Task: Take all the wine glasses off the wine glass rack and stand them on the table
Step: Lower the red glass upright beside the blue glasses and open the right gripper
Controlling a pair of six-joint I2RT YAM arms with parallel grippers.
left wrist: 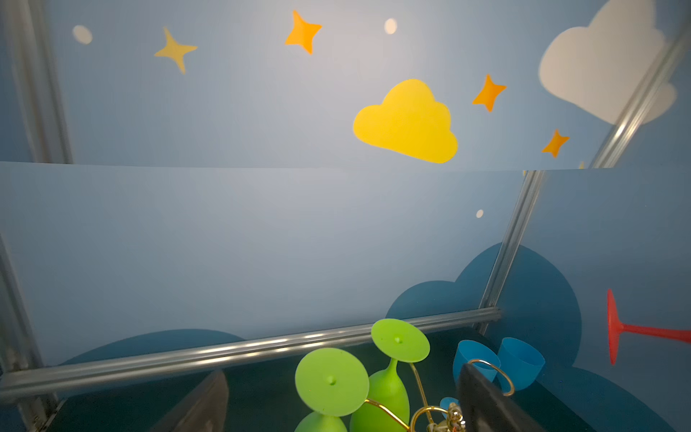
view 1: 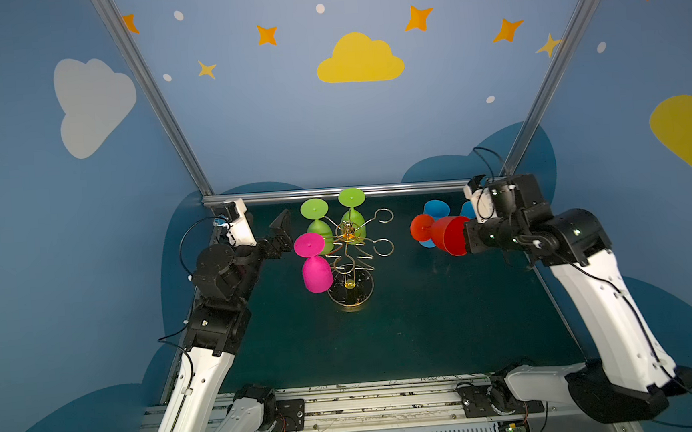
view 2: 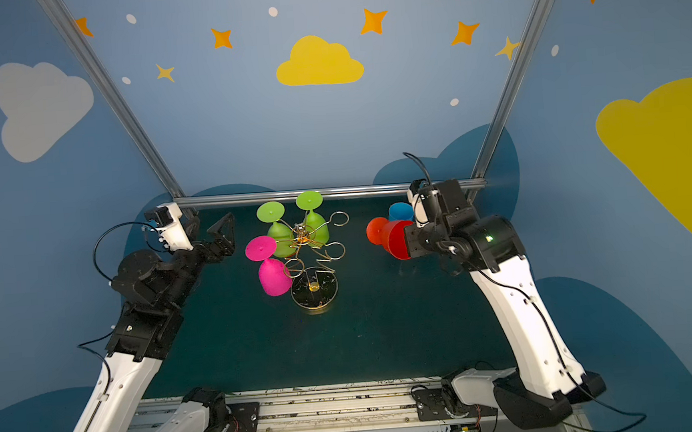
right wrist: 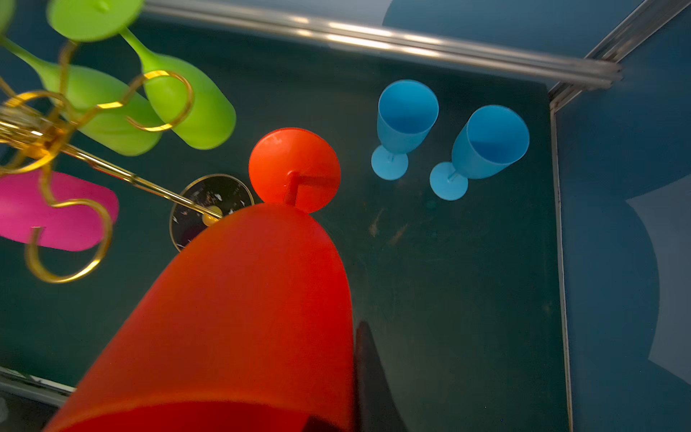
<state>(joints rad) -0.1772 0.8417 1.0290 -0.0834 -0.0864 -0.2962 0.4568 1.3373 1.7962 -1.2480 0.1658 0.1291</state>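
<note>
The gold wire wine glass rack (view 1: 348, 242) (view 2: 309, 244) stands mid-table on its round dark base. A red wine glass (view 1: 445, 235) (view 2: 393, 236) (right wrist: 243, 299) hangs level in the air to the right of the rack, clear of its arms, foot toward the rack. My right gripper (view 1: 464, 238) (right wrist: 299, 411) is shut on its bowl. One dark finger (right wrist: 368, 374) shows beside the bowl. My left gripper (view 1: 283, 234) (view 2: 223, 239) (left wrist: 344, 411) is open and holds nothing, just left of the rack at the height of its arms.
Two green glasses (view 1: 320, 223) (left wrist: 331, 381) and a pink one (view 1: 314, 269) (right wrist: 56, 209) hang upside down on the rack's left and rear arms. Two blue glasses (right wrist: 405, 119) stand upright at the back right, near the aluminium frame rail (view 1: 334, 193).
</note>
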